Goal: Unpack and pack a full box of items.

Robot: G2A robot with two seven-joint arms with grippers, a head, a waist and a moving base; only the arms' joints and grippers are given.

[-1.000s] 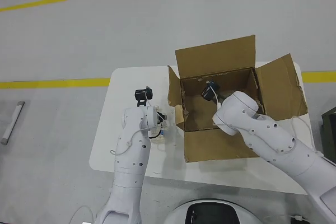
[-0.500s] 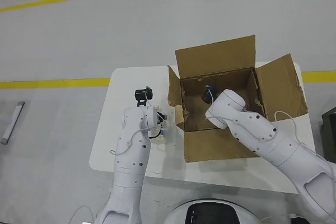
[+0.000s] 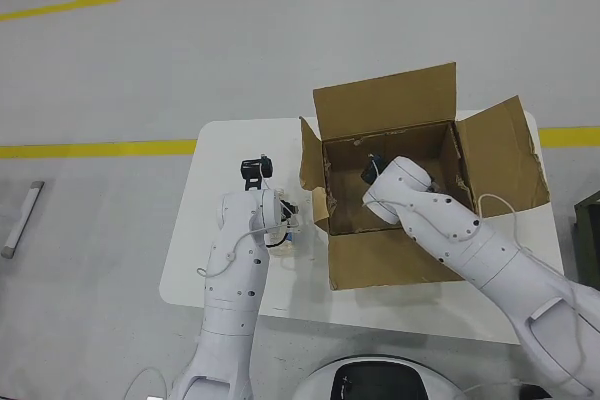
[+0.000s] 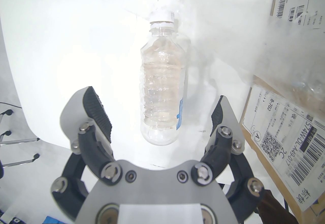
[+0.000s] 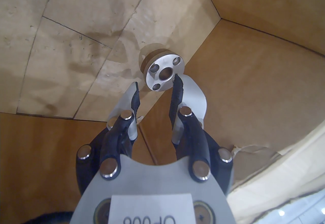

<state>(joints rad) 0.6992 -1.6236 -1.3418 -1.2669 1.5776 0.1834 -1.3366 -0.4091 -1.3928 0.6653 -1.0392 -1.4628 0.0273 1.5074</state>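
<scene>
The right gripper (image 5: pixel 157 81) is inside the brown cardboard box (image 5: pixel 254 70). Its jaws are parted on each side of a small round silver metal disc (image 5: pixel 163 73), which sits on the box floor close to a wall. I judge it should go lower and centre itself before closing, so that the pads take the rim. The disc has no long axis, and its holed face looks up at the wrist. The left gripper (image 4: pixel 155 94) is spread wide and empty.

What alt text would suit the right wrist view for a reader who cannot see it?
The right claw, open, is inside a cardboard box, poised at a round metal disc with several holes in its face. The disc sits on the box floor close to a wall.
</scene>
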